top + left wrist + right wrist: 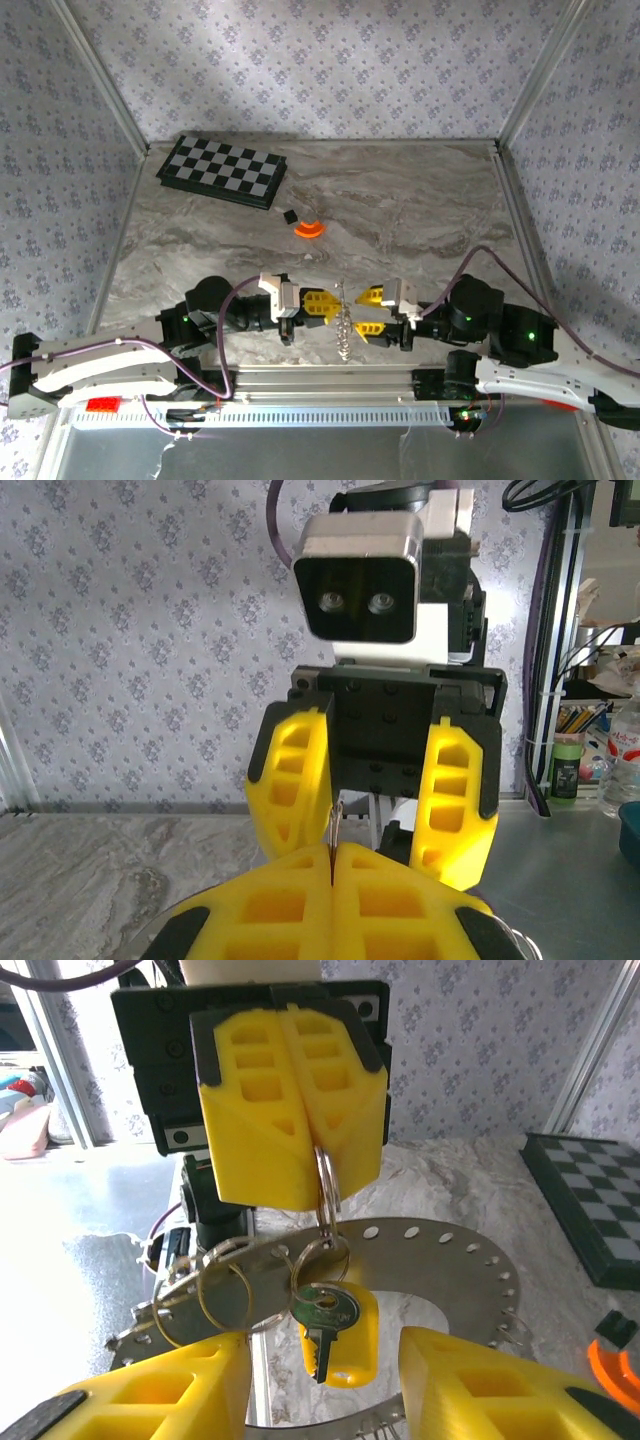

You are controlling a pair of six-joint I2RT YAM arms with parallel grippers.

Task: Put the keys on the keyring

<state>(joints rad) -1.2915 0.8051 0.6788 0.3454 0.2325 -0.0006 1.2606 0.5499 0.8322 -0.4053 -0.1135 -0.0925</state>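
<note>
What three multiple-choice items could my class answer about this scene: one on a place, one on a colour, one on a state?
1. Where on the marbled grey table does the black-and-grey checkered board lie, seen from above?
A far left corner
B near right corner
C near middle

2. What colour is the plastic tag on the small silver key?
A blue
B yellow
C green

3. How is the left gripper?
A wide open
B shut on a cloth
C shut on a thin silvery split ring

Key: 1 A, the board sits at the far left edge. 2 B, the tag behind the key is yellow. 3 C, its jaws are pressed together on the ring.
</note>
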